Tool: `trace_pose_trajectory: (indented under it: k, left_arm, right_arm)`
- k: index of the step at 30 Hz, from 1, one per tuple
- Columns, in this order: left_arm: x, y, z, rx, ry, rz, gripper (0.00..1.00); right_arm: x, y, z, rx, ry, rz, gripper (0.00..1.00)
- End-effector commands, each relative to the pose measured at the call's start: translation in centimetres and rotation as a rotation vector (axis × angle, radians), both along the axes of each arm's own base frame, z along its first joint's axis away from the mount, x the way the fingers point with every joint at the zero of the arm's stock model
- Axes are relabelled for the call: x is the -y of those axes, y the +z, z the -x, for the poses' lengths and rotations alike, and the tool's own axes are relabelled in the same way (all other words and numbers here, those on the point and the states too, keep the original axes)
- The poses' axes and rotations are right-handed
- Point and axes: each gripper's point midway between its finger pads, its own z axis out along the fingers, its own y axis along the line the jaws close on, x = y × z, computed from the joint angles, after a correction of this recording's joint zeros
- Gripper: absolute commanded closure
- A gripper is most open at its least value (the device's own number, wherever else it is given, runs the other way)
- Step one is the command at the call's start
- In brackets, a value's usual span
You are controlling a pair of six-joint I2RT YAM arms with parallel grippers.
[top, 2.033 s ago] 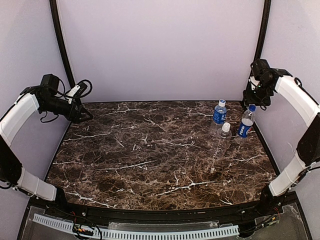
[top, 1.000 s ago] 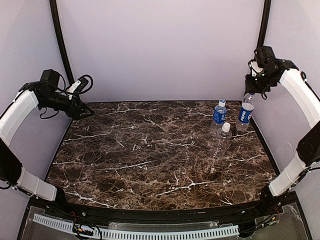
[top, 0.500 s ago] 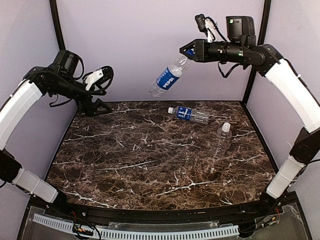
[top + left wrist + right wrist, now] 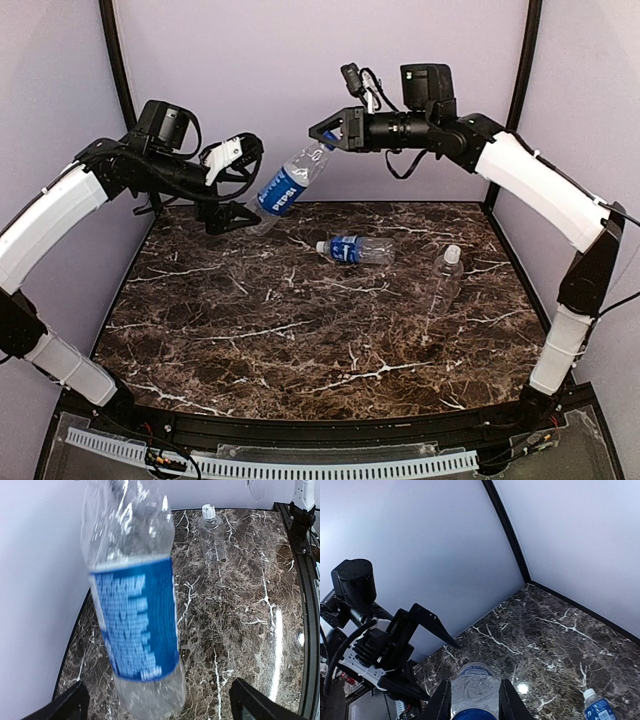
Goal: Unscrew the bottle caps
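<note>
The right claw (image 4: 474, 700) is clamped on the neck end of the held bottle (image 4: 285, 188), a clear, ribbed plastic bottle with a glossy blue band that reads PEPSI. The bottle hangs in the air at upper centre of the top view, tilted, its neck up to the right and its base down to the left. A sliver of its blue cap (image 4: 328, 143) shows between the black fingers.

The left claw (image 4: 160, 702) is spread wide. In the left wrist view its two dark fingertips sit at the bottom corners, with the bottle's base between them and apart from both.

The dark brown table (image 4: 300, 340), marbled with white veins, carries the other two. The lying bottle (image 4: 355, 249) rests on its side just right of centre, clear with a blue label band, its white cap (image 4: 322, 246) pointing left. To the right of it, near but apart, the plain bottle (image 4: 443, 280) stands upright. It is clear and has no label, and its small round white screw cap (image 4: 452, 254) is on top.
</note>
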Motion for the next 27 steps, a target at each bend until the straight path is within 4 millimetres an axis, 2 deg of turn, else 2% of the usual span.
trace_pose_trajectory:
  k: [1,6,13,15,19,20,21,22,25,27]
  left_arm:
    - [1.6,0.9,-0.8,0.067,-0.019,0.016,0.01]
    - [2.7,0.0,-0.8,-0.017,-0.035,0.056,0.01]
    - [3.4,-1.4,-1.0,-0.074,-0.044,0.064,0.09]
    - [3.5,-1.5,-1.2,-0.082,-0.038,0.070,0.15]
    - [3.6,-0.9,-1.6,-0.078,-0.014,0.092,0.42]
    - [3.5,-0.8,-1.8,-0.073,-0.002,0.093,0.49]
    - [3.5,-0.8,-1.9,-0.075,0.008,0.094,0.51]
    - [3.3,-0.8,-2.1,-0.068,0.024,0.088,0.53]
    - [2.6,-1.5,-2.7,-0.041,0.061,0.054,0.57]
    - [1.9,-2.1,-3.6,0.013,0.100,0.013,0.58]
  right_arm:
    - [-2.9,0.3,1.9,-0.046,0.152,-0.108,1.00]
    - [-3.8,0.1,2.3,-0.074,0.203,-0.137,1.00]
    - [-4.3,0.5,1.8,-0.061,0.202,-0.168,1.00]
    - [-4.4,0.6,1.7,-0.059,0.204,-0.169,1.00]
    - [-4.4,-0.1,1.3,-0.063,0.191,-0.156,1.00]
    - [-4.2,-0.4,1.1,-0.069,0.183,-0.149,0.87]
    - [-3.9,-0.5,0.8,-0.074,0.170,-0.143,0.70]
    - [-3.4,-0.7,0.6,-0.080,0.153,-0.135,0.58]
    - [-1.8,-1.0,0.0,-0.071,0.081,-0.107,0.35]
    - [-0.9,-1.1,0.1,-0.063,0.048,-0.082,0.30]
